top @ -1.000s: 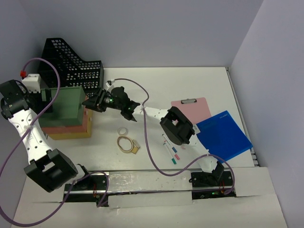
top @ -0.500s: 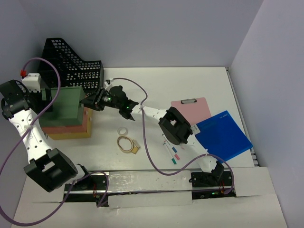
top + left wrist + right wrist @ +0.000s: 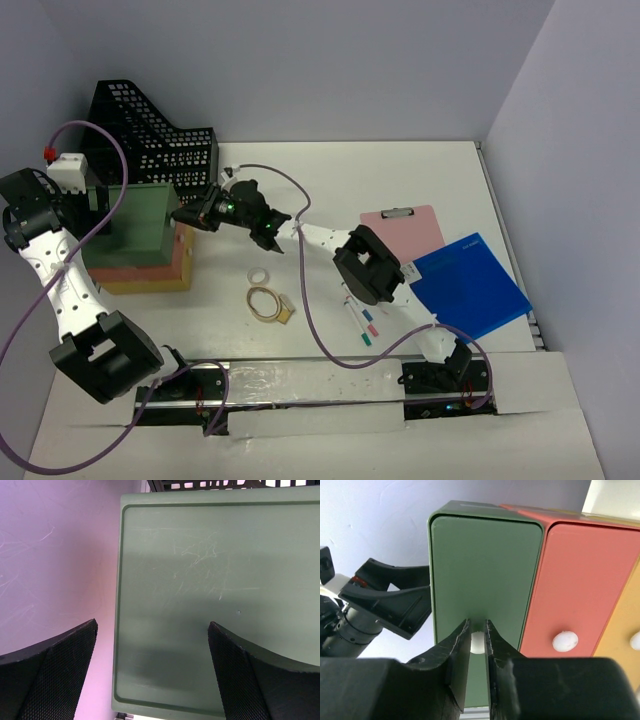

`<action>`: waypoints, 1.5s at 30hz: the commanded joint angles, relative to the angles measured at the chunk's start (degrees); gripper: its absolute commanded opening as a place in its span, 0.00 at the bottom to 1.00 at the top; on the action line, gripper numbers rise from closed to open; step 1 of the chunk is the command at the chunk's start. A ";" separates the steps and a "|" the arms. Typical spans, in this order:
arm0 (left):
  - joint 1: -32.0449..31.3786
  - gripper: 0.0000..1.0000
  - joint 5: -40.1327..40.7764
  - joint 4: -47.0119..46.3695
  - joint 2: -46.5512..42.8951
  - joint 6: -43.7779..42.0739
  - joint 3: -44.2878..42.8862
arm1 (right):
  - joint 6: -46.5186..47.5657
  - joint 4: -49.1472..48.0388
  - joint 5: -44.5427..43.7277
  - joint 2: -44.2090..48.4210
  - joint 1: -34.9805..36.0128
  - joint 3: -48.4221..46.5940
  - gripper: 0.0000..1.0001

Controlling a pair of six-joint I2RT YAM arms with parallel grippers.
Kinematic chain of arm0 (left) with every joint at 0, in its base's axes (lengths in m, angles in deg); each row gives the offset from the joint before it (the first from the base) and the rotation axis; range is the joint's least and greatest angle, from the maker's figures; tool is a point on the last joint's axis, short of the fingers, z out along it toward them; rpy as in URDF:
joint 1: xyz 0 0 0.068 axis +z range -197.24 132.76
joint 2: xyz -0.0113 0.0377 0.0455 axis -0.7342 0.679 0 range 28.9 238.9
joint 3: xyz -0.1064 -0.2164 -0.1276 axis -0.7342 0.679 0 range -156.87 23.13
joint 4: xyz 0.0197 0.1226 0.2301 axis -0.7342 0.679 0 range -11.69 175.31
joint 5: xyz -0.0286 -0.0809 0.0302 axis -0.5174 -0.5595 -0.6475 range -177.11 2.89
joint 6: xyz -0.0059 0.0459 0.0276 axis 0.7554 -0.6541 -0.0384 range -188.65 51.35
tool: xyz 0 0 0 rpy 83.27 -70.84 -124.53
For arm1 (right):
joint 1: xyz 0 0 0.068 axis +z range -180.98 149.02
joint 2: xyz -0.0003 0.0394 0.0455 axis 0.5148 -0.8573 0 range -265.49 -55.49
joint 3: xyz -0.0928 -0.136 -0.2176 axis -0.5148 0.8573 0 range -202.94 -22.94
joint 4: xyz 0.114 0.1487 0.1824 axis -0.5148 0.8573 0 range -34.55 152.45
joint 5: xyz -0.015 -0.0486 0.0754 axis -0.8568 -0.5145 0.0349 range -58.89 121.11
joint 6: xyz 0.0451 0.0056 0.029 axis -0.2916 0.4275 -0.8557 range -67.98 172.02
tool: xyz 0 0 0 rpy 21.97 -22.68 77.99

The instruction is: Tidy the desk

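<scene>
The white desk holds a small drawer unit at the left with green, salmon and yellow drawers. My right gripper is shut on the white knob of the green drawer front. The salmon drawer and its knob sit beside it. My left gripper is open, its fingers spread over the unit's green top, one finger past the left edge. It also shows in the right wrist view, beside the unit.
A black mesh file holder stands behind the drawer unit. A pink clipboard and a blue folder lie at the right. Tape rings and pens lie mid-desk. Lavender walls enclose the desk.
</scene>
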 commanded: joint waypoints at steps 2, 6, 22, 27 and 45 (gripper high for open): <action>0.37 0.98 -0.51 2.89 1.12 -1.38 0.93 | -0.98 -3.63 0.22 1.14 0.78 1.55 0.15; 0.41 0.98 -0.44 3.06 1.26 -1.38 0.93 | 0.15 -4.13 -0.01 2.59 0.78 3.69 0.24; 0.33 0.98 -0.45 3.36 1.26 -1.38 0.84 | 0.33 -9.30 2.47 3.97 1.13 3.77 0.39; 0.33 0.98 -0.36 3.51 1.35 -1.47 1.02 | 0.10 -11.87 1.31 5.78 1.13 6.78 0.40; 0.33 0.98 -0.54 3.68 1.09 -1.47 1.19 | -1.04 -11.55 0.19 5.26 1.75 5.85 0.45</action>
